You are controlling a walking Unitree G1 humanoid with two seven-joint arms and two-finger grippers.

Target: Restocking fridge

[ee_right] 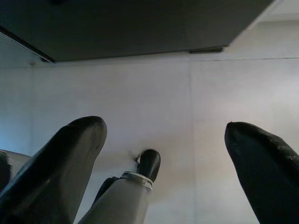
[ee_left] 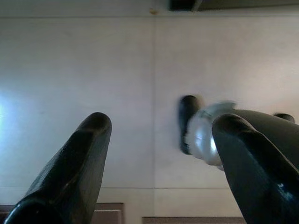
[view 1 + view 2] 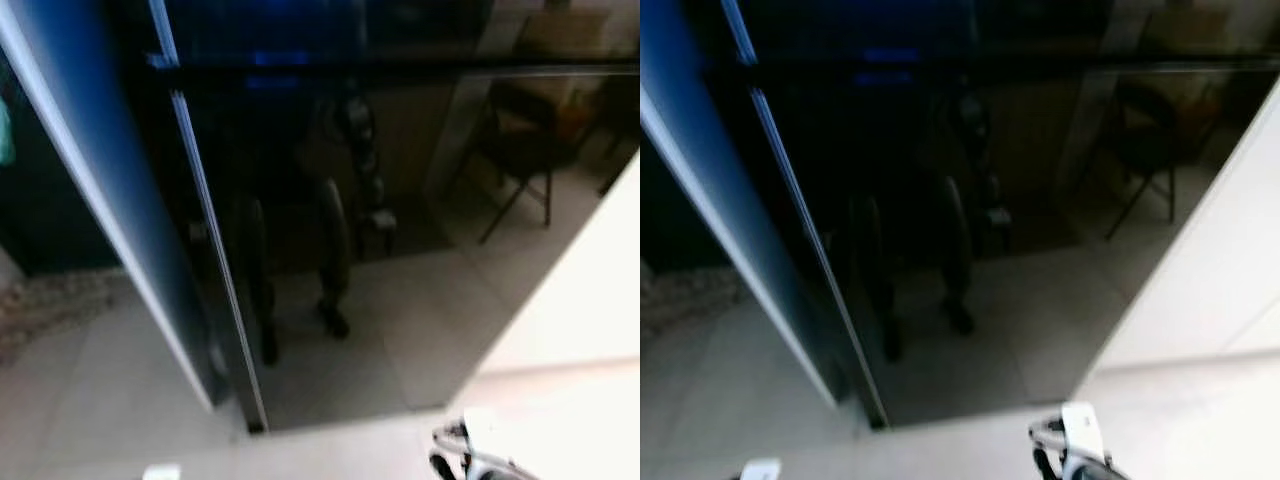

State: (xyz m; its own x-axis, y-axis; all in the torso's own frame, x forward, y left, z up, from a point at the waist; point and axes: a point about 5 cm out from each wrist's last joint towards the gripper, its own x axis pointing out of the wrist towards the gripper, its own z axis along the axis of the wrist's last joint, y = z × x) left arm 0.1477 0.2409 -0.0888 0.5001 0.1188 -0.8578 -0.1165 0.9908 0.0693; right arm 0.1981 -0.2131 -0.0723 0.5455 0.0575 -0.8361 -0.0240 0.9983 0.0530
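Fridge (image 3: 330,200) stands shut, close ahead on tiled floor (image 2: 93,70); left gripper (image 2: 159,158) and right gripper (image 1: 163,163) hang wide, empty; risk: blurred approach bumps glossy door.

A tall glossy black panel (image 3: 330,200) with a thin silver vertical trim strip (image 3: 215,260) stands on a pale tiled floor (image 3: 110,390). Its dark surface mirrors a black folding chair (image 3: 520,160) and light floor tiles. Just left of the panel is a blue-lit slanted edge (image 3: 90,170); right of it, a plain white wall (image 3: 590,290).
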